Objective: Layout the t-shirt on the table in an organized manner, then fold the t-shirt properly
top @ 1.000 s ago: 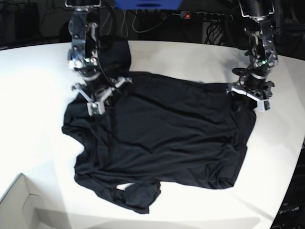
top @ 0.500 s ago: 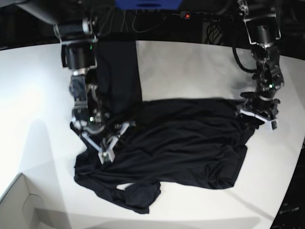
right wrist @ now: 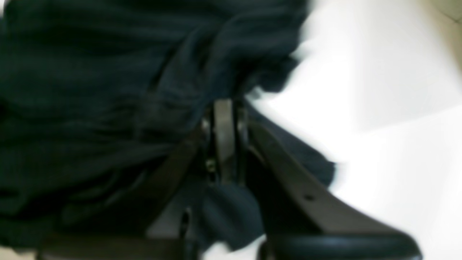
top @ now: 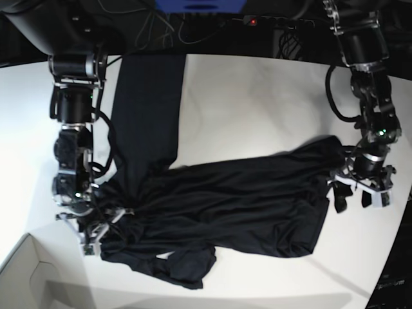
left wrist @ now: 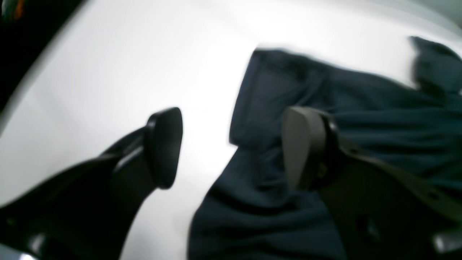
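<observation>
Now | t-shirt (top: 232,206) crumpled on table (top: 257,103) | left pincer (top: 360,192) spread, empty

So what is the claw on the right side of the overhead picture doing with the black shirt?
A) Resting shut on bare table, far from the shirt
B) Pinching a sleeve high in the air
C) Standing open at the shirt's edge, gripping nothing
C: the left gripper has its jaws spread wide, with only the white table and the edge of the t-shirt seen between them, nothing clamped.
</observation>
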{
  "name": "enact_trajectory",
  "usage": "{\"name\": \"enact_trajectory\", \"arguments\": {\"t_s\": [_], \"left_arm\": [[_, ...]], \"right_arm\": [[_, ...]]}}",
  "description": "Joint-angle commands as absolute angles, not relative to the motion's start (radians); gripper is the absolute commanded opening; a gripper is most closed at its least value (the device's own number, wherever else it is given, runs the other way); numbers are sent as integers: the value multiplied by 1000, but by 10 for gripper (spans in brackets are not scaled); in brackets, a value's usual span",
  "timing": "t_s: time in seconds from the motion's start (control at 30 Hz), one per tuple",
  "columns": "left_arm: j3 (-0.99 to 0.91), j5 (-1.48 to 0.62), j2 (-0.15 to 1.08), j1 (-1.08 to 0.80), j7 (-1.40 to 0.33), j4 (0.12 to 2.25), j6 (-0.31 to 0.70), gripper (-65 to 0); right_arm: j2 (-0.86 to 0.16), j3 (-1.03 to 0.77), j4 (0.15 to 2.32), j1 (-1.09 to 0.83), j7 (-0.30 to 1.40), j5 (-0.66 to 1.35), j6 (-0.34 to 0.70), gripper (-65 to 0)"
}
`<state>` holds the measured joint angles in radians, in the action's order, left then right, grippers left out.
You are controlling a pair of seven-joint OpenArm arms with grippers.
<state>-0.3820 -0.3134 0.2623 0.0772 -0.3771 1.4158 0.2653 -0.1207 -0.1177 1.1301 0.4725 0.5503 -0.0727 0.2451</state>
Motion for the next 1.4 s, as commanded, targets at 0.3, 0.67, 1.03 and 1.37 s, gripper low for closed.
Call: {"name": "enact_trajectory", "arguments": {"t_s": [0.3, 0.67, 1.03, 1.37], "left_arm": [[-44, -303, 25, -186, -573, 1830, 268, -231], [361, -159, 21, -191, -568, 1593, 266, -230], [518, -156, 1, -108, -575, 1414, 266, -264], [292, -156, 68, -97, -575, 1466, 269, -650]], "right_arm": [[-127, -185, 1699, 194, 618, -68, 243, -476], [-120, -283, 1867, -35, 618, -62, 243, -476], [-120, -288, 1879, -91, 616, -61, 245, -476], [-120, -285, 1879, -125, 611, -61, 252, -477]]}}
